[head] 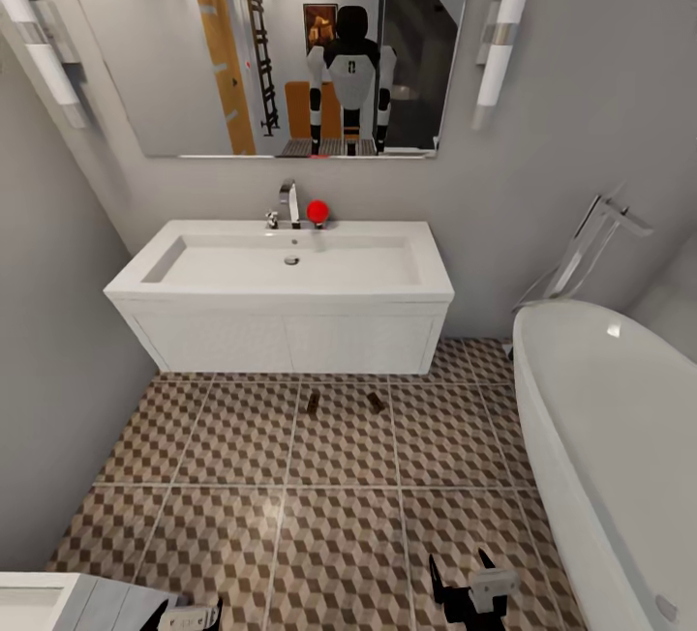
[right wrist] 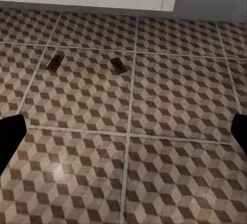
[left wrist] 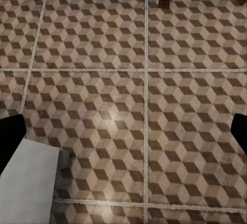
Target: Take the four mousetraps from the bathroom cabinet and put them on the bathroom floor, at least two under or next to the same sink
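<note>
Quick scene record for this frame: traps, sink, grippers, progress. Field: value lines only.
mousetraps visible: two, left one and right one
placement: flat on the bathroom floor, just in front of the bathroom sink
spacing: side by side, apart
left gripper: open, empty
right gripper: open, empty
bathtub: to the right of the sink
progress: two traps on tiles near sink; the other two unseen

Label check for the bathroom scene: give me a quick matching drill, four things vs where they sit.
Things:
1. mousetraps
2. bathroom sink
3. bathtub
4. mirror

Places:
A. on the wall above the tap
B. along the right side of the head view
C. on the tiled floor in front of the vanity
D. hung on the wall under the mirror

Pairs: 1-C, 2-D, 3-B, 4-A
</note>
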`<state>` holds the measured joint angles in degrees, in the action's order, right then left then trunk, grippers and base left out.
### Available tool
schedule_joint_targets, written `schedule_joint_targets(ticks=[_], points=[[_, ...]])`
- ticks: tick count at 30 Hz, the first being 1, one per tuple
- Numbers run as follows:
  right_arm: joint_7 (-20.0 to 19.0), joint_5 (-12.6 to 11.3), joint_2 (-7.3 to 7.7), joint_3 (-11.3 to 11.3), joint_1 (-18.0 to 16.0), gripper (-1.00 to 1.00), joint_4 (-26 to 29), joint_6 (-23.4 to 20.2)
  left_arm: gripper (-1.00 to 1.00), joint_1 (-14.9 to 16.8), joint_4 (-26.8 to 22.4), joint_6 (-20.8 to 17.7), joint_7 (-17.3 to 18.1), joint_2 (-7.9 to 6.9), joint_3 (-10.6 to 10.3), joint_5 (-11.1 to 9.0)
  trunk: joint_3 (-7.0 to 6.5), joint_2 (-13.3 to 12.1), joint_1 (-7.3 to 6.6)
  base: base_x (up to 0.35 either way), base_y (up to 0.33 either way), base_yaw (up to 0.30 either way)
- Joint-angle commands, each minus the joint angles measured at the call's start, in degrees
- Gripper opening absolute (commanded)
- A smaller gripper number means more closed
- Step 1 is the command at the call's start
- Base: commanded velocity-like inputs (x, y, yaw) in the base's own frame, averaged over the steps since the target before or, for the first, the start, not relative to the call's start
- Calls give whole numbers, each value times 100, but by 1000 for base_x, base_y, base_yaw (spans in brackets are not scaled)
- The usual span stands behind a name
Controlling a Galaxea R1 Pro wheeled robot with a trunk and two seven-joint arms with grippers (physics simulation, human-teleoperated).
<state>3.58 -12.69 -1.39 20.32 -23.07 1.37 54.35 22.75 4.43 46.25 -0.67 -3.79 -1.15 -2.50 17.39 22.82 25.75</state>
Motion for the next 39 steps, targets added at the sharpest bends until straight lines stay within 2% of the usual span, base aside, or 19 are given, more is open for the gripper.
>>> schedule_joint_targets(ticks=[1,39], points=[[37,-23,-2,51,-5,100,-5,15,100,10,22,33,-3,1,-17,-22,0,10,3,0,0,0],[48,-24,0,51,-5,100,-5,15,100,10,22,33,-4,27,-17,-22,-351,10,3,0,0,0]])
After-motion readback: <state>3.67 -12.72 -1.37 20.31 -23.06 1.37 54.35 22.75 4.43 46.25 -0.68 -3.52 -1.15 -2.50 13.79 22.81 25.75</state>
